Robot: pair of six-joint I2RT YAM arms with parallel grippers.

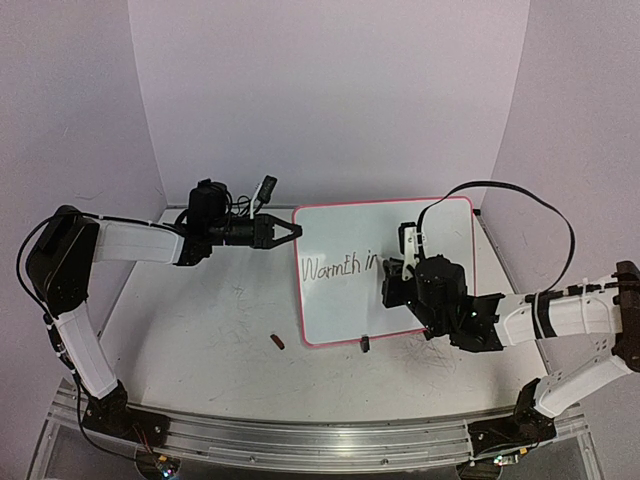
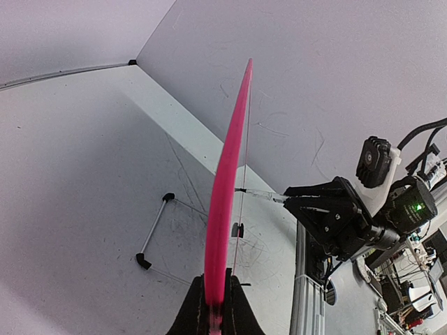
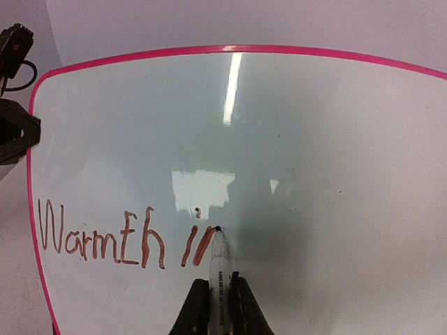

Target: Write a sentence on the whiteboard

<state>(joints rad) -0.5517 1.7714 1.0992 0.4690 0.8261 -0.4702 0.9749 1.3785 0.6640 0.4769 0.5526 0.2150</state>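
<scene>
Whiteboard [image 1: 400,235] on the counter [image 1: 200,340], centre right — your left claw [image 1: 296,232] is clamped on its pink left edge. Your right claw [image 3: 218,289] pinches a marker [image 3: 218,258], tip touching the board after "WarmEh in".

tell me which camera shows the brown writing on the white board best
Right wrist: the brown marker writing on the pink-framed white board is large and head-on. The top view shows it small. The left wrist sees the board edge-on, no writing.

The pink-edged white whiteboard [image 1: 350,230] bears lettering [image 3: 105,241] in brown, perhaps dark red.
</scene>
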